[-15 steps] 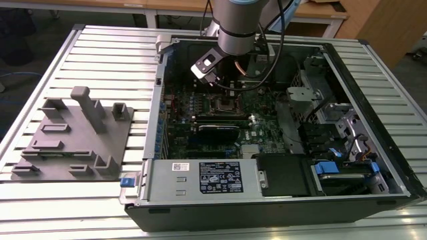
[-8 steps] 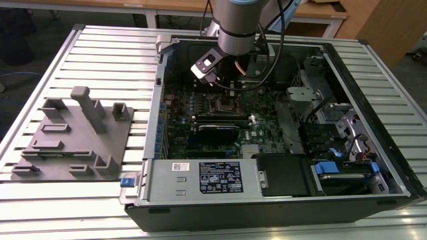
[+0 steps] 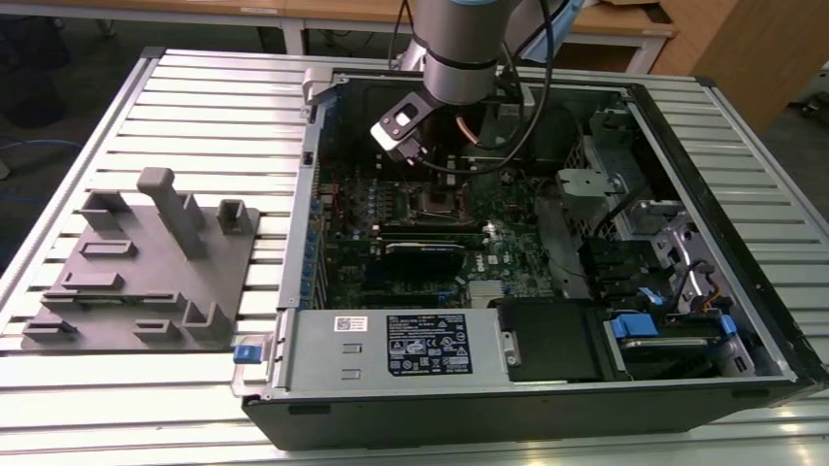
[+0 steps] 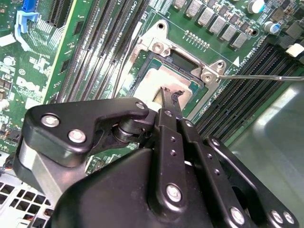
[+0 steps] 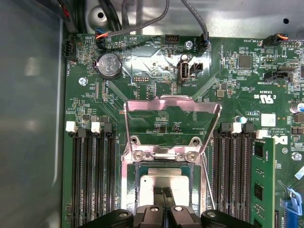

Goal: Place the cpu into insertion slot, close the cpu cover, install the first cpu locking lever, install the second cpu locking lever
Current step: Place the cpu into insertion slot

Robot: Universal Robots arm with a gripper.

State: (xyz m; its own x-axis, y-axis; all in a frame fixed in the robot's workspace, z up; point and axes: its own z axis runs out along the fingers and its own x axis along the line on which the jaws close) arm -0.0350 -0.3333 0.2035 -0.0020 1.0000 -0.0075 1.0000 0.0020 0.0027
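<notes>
The cpu (image 5: pixel 164 181) lies flat with its dull silver top up in the insertion slot (image 5: pixel 127 190), between the memory slots. My gripper (image 5: pixel 165 191) is shut, and its joined fingertips (image 4: pixel 167 95) meet the middle of the cpu's top (image 4: pixel 156 83). The cpu cover (image 5: pixel 172 102) is swung open, back from the slot on its hinge. One thin wire locking lever (image 4: pixel 256 76) sticks out free beside the socket, and another (image 4: pixel 124 61) runs along its other side. In the exterior view my arm (image 3: pixel 460 58) reaches down into the case over the socket (image 3: pixel 436 202).
Long black memory slots (image 5: pixel 90 175) flank the socket, and a green card (image 5: pixel 260 180) stands in one. The open computer case (image 3: pixel 725 194) walls in the board. A grey fixture block (image 3: pixel 143 262) sits on the slatted table at the exterior view's left.
</notes>
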